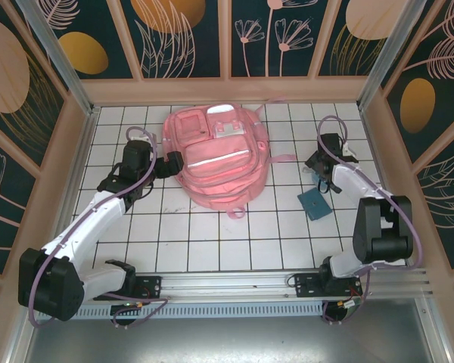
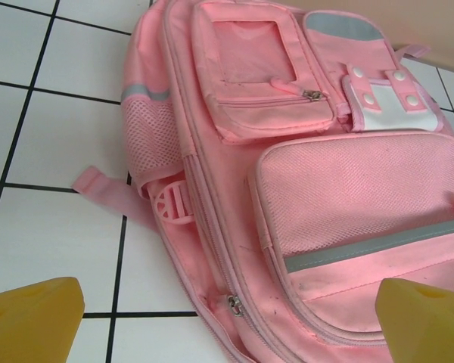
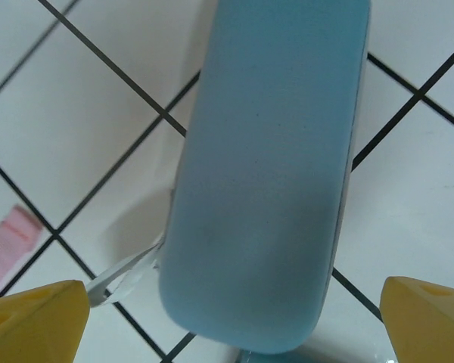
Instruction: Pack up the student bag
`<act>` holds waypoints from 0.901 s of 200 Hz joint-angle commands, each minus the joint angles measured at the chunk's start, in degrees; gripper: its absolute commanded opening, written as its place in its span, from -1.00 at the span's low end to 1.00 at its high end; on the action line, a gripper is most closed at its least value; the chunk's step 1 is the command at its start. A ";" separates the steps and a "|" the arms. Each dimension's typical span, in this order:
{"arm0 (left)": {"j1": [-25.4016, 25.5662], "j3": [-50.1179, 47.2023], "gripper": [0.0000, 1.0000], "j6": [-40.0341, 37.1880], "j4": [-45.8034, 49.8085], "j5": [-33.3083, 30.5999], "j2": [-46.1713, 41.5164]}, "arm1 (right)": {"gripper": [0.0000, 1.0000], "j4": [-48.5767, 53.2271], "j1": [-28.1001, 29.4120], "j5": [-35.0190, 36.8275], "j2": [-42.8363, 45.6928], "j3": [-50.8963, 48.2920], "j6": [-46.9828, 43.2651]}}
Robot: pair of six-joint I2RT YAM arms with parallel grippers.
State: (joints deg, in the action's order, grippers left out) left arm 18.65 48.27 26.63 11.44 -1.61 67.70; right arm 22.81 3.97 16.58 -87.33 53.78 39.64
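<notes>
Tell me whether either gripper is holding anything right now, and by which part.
Nothing is held. The left gripper is open by the student bag, and the right gripper is open near the blue pencil case, fingers not touching it.

Blue pencil case (image 3: pixel 268 174) lies on white tiles (image 3: pixel 76 136) — yellow fingertips (image 3: pixel 34 321) spread wide.

There is one pink backpack (image 1: pixel 218 162) and one pale blue pencil case (image 3: pixel 268 174). One flat teal square (image 1: pixel 315 203) (darker than the case) lies right of the backpack. Two robot arms stand at the near edge: one left arm (image 1: pixel 91 219) and one right arm (image 1: pixel 380 227).
</notes>
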 commanded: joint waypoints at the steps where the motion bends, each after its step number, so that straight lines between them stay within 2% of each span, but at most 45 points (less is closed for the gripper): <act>1: -0.09 2.02 0.97 -1.64 0.94 1.60 0.48 | 0.97 -2.65 -1.47 -4.47 -2.60 -0.30 -1.24; 33: -0.07 2.97 0.97 -2.45 1.80 3.27 1.24 | 0.90 -4.88 -2.82 -7.14 -5.72 -0.72 -0.79; 75: 0.00 3.89 0.97 -2.98 2.24 5.50 1.46 | 0.39 -5.82 -4.13 -9.40 -6.74 -1.49 -0.30; 116: 0.69 5.90 0.97 -4.55 3.83 6.92 2.47 | 0.14 -5.32 -4.58 -9.70 -4.03 -1.86 -0.65; 148: 6.30 9.45 0.97 -8.15 5.16 5.69 4.86 | 0.13 -3.47 -3.89 -11.18 0.95 -0.83 -2.93; 169: 11.13 12.42 0.96 -12.09 6.93 3.93 7.97 | 0.13 -2.06 -1.32 -12.51 4.96 0.21 -5.25; 180: 13.23 13.96 0.82 -14.20 8.22 3.73 10.05 | 0.13 -0.96 0.51 -13.19 6.46 0.91 -6.46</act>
State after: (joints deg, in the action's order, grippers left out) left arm 28.10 58.28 18.63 16.21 3.53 74.50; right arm 18.81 1.28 5.80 -85.73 52.77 36.99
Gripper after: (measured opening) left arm 0.955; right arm 0.565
